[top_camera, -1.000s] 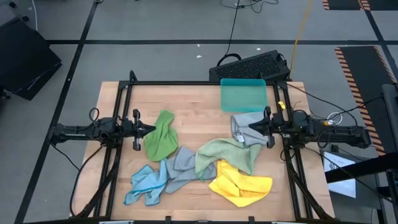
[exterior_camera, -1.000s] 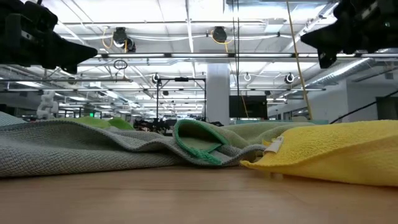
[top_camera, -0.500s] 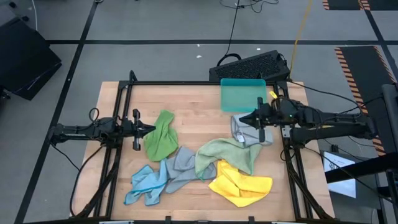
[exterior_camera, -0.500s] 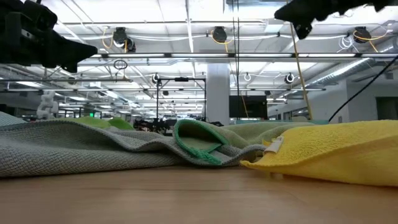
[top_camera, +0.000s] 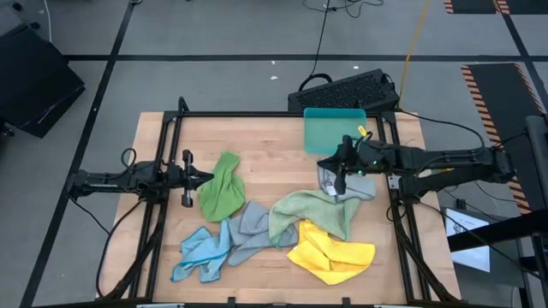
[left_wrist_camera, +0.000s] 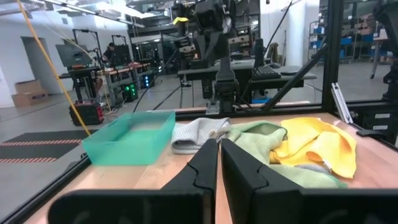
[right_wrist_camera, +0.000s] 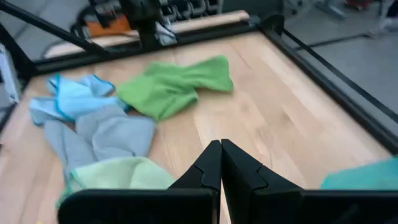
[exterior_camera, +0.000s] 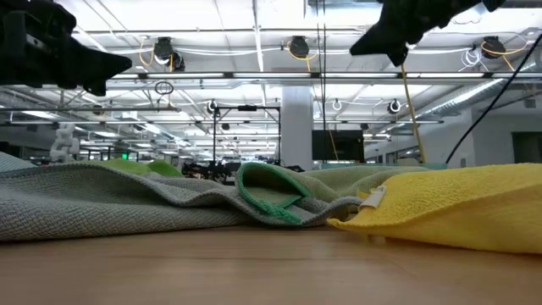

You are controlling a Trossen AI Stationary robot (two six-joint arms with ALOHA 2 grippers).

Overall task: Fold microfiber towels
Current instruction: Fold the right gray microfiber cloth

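Several crumpled microfiber towels lie on the wooden table: bright green (top_camera: 221, 188), grey (top_camera: 251, 227), light blue (top_camera: 199, 254), pale green (top_camera: 310, 212), yellow (top_camera: 332, 255), and another grey one (top_camera: 345, 180) at the right. My right gripper (top_camera: 324, 163) hangs shut in the air over that grey towel's left edge, slanting down toward the table's middle (right_wrist_camera: 221, 147). My left gripper (top_camera: 209, 178) waits shut and level at the left side, just beside the bright green towel (left_wrist_camera: 219, 146). Neither touches any cloth.
A teal plastic tray (top_camera: 334, 130) stands at the far right of the table, just beyond my right gripper. Black frame rails (top_camera: 257, 114) run along the table's edges. A black case lies behind the far edge. Bare wood (top_camera: 261, 145) shows in the far middle.
My right gripper has left its place at the right rail. It has moved toward the table's middle and upward, tipping its fingers downward, and has stayed shut. The towels have not moved.
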